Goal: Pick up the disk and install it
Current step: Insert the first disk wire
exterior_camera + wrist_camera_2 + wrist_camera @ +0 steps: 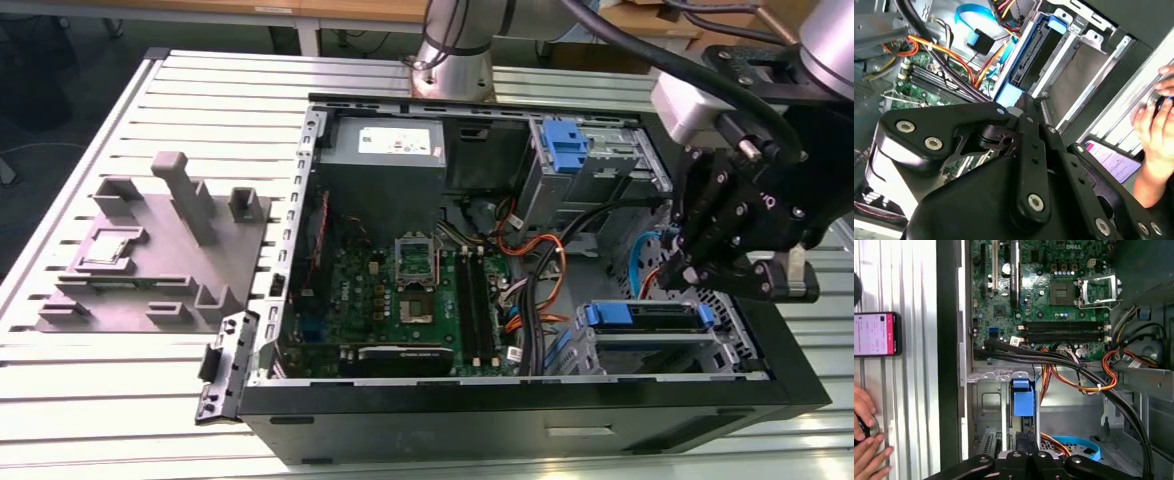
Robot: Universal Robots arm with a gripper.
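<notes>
Lighting even and bright overhead; slatted counter (pixel 160 90) glares pale, case interior (pixel 400 200) shadowed; close gripper (pixel 1019 145) blurred.

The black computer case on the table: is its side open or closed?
Open. In the exterior view the black computer case has no side cover, so the green motherboard and orange cables lie exposed.

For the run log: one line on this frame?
gripper: over drive bay, fingers unclear | disk: in bay, blue carrier end showing | hand: beside the case

DELL legible on motherboard, no legible text on phone screen (pixel 874 333).
</notes>
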